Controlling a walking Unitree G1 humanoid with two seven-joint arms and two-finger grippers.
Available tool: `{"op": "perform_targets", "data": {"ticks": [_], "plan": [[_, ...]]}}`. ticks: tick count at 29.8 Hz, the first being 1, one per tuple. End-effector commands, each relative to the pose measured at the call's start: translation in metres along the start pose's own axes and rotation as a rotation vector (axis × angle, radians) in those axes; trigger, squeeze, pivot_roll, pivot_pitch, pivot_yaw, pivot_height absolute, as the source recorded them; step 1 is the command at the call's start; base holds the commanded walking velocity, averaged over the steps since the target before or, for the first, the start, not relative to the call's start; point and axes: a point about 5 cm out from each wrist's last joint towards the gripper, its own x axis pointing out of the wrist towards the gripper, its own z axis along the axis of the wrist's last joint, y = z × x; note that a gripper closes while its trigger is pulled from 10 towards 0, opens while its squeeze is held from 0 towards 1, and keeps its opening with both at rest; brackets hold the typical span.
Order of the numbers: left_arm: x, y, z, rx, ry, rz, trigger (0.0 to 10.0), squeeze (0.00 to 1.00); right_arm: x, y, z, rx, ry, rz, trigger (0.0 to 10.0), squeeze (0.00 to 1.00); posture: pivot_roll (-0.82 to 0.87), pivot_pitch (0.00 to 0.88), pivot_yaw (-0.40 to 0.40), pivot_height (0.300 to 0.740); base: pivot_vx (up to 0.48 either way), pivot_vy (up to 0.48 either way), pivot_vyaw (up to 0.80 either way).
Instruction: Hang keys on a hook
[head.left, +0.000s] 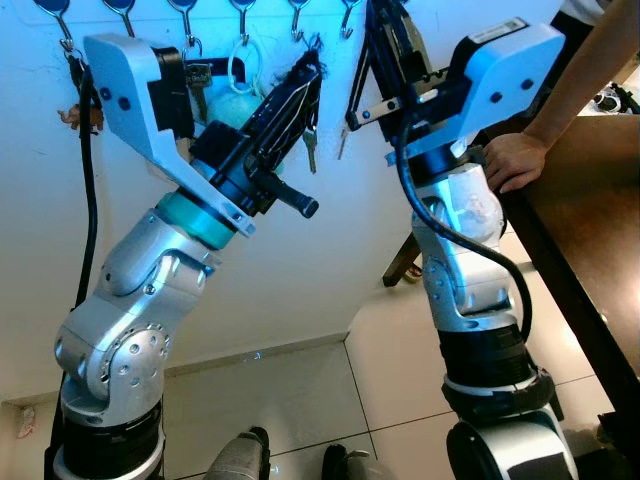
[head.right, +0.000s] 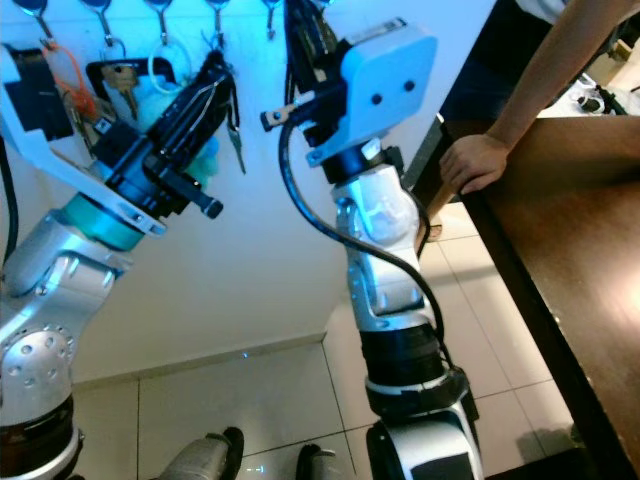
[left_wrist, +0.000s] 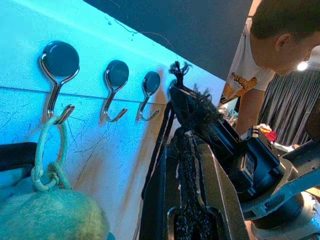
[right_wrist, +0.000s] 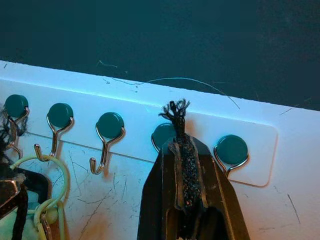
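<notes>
Pinching a frayed black cord (left_wrist: 187, 165), the left tool (head.left: 305, 85) dangles the keys (head.left: 311, 148) below the hooks (left_wrist: 116, 90). Light, floppy, swinging: grip near the loop. The right tool (right_wrist: 186, 165) clamps another cord end.

Right pincer (right_wrist: 187, 165) hides 1 hook (right_wrist: 162, 136); keys (head.left: 311, 148) partly hidden.

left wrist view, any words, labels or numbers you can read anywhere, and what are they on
Person's white shirt: an orange and dark print on the chest, too blurred to read.
Hook rail, left gripper, right gripper: no text shows on them.
No words or numbers can be read.
</notes>
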Motion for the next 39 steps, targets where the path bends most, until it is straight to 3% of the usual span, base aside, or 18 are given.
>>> {"op": "perform_targets", "data": {"ticks": [1,12,27,35,39], "plan": [[0.0,-0.004,0.0,-0.005,-0.01,-0.018,10.0,0.0,-0.001,-0.001,-0.002,-0.014,0.018,0.01,10.0,0.0,0.14,0.099,0.04,0.74,0.0,0.0,0.0],[0.001,-0.004,0.001,-0.003,-0.014,-0.02,10.0,0.0,0.013,0.019,0.002,0.017,-0.029,0.088,10.0,0.0,0.15,0.097,0.036,0.74,0.0,0.0,0.0],[0.001,-0.004,0.001,-0.002,-0.014,-0.018,10.0,0.0,0.013,0.034,-0.002,0.024,-0.018,0.147,10.0,0.0,0.15,0.097,0.036,0.74,0.0,0.0,0.0],[0.0,-0.004,0.001,-0.001,-0.012,-0.016,10.0,0.0,0.002,0.029,-0.015,0.002,0.051,0.112,10.0,0.0,0.15,0.098,0.037,0.74,0.0,0.0,0.0],[-0.001,-0.003,0.0,0.0,-0.007,-0.01,10.0,0.0,-0.01,0.014,-0.034,-0.028,0.156,0.007,10.0,0.0,0.15,0.099,0.037,0.74,0.0,0.0,0.0]]}}
